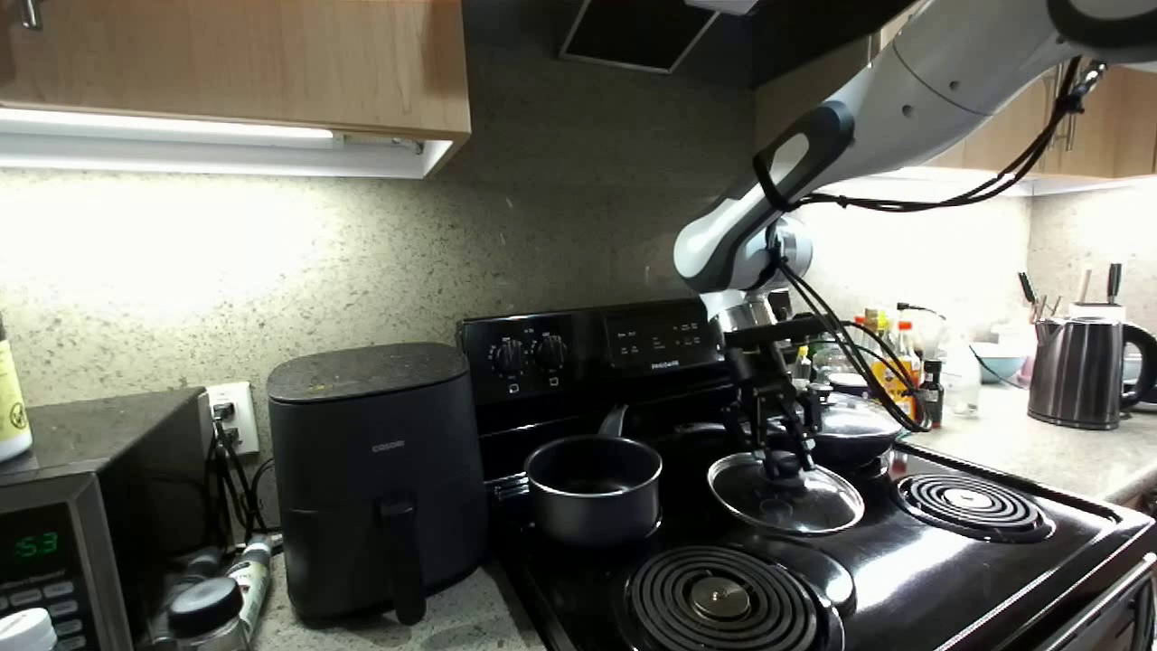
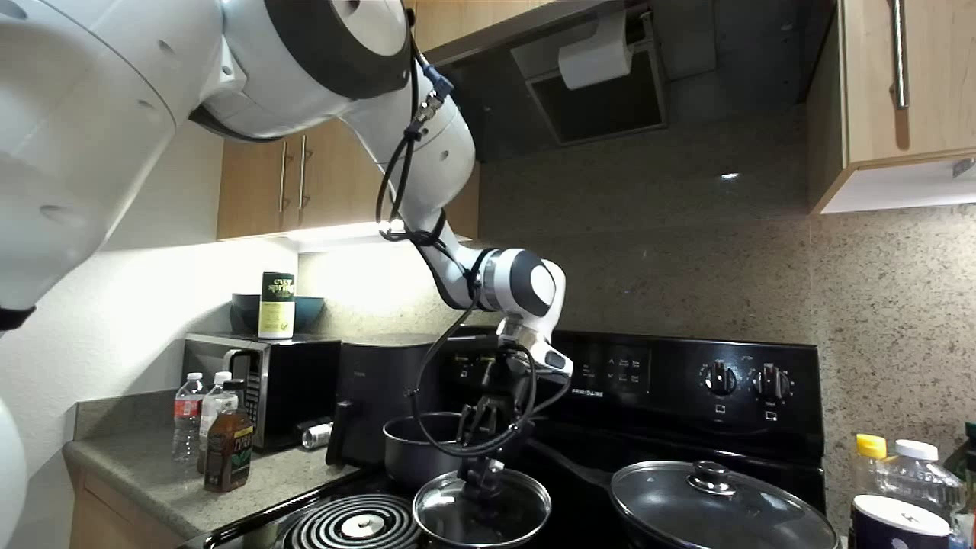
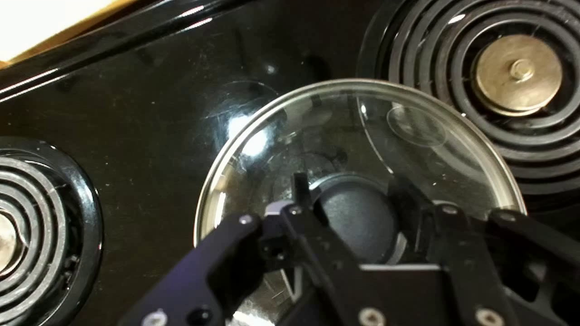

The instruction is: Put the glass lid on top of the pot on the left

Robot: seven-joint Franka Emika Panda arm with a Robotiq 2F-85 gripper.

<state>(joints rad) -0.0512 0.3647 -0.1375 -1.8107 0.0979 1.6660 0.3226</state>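
Note:
The glass lid (image 1: 818,513) is round and see-through with a metal rim and a dark centre knob. It also shows in an exterior view (image 2: 522,512) and in the wrist view (image 3: 335,131). My gripper (image 1: 786,463) points down with its fingers shut on the knob; it also shows in an exterior view (image 2: 482,474) and in the wrist view (image 3: 351,186). The lid is tilted and seems to hang just above the stove. The pot (image 1: 592,514) is deep, grey and uncovered, beside the lid; it also shows in an exterior view (image 2: 414,456). It is out of the wrist view.
A wide dark pan (image 2: 709,507) with its own glass lid stands on the stove. A black air fryer (image 1: 380,488) stands close beside the pot. Coil burners (image 1: 719,599) lie at the front, and the stove's control panel (image 1: 624,348) rises behind.

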